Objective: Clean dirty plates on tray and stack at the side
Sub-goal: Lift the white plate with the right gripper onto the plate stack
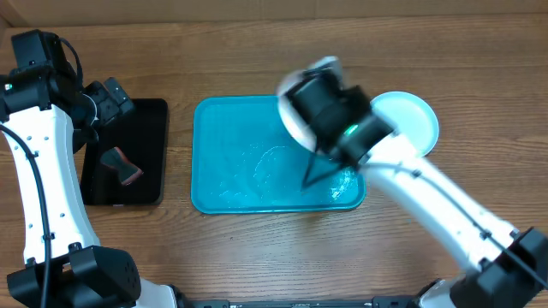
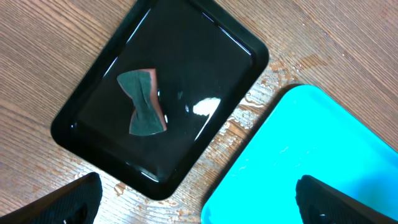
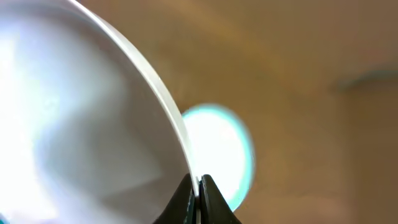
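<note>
Fingertips (image 3: 181, 202) of the right gripper (image 3: 198, 186) are seen pressed together on the rim of the white plate (image 3: 81, 124), which is held in the air, tilted, over the far right corner of the turquoise tray (image 1: 231, 162). The light blue plate (image 1: 411, 115) is found on the table just off the tray's right side, close by the held plate and past its edge in the wrist view. That is the relation to be watched: if stacking comes next, as is judged likely, the white plate has to be carried a short way to the robot's right and levelled before it is set down. Being round, it offers no long axis to line up; only its tilt matters. The right arm is clearly the nearer one.

Over on the left, the left gripper (image 2: 199, 193) is held wide apart, empty, above the black tray (image 2: 186, 62), where one sponge (image 2: 144, 102) is lying.

Counted up: two plates are seen, one turquoise tray, now bare of plates, one black tray, one sponge. A third plate cannot be made out.
</note>
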Controlling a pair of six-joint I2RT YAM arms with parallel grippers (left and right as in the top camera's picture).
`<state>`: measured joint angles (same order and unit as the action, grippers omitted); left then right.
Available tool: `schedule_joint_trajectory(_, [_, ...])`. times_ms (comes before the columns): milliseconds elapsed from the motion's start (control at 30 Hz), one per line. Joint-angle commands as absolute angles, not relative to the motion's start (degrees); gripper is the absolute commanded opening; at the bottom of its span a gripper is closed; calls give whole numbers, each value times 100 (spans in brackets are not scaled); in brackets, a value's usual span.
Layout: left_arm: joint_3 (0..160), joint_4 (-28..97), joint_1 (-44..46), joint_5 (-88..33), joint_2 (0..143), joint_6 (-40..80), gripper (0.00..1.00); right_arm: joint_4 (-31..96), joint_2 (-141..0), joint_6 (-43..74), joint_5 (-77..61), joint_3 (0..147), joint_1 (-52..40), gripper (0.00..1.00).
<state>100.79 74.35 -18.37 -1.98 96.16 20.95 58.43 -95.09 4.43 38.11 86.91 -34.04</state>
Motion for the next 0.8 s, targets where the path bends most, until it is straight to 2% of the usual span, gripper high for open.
schedule_joint_trajectory(0, [10114, 7435, -1798, -257, 9627, 2012, 100, 5907, -9441, 1271, 1052, 8630, -1900, 4])
schedule_joint_trajectory(133, [10114, 7435, -1798, -257, 9627, 2012, 100, 5992, -9452, 1269, -351, 8619, -287, 4])
schedule_joint_trajectory(167, [10114, 7435, -1798, -257, 9627, 2012, 100, 6062, -9474, 1264, -690, 8617, 366, 4])
schedule_joint_trajectory(300, [10114, 7435, -1798, -257, 9627, 2012, 100, 6075, -9502, 1264, -869, 8453, 1297, 4])
schedule_joint_trajectory(433, [10114, 7435, -1798, -259, 9627, 2012, 100, 5607, -9518, 1267, -838, 7966, 1616, 4])
schedule_joint_trajectory(767, [10114, 7435, -1798, -259, 9627, 2012, 100, 4222, -9594, 1789, -377, 6820, 1614, 6])
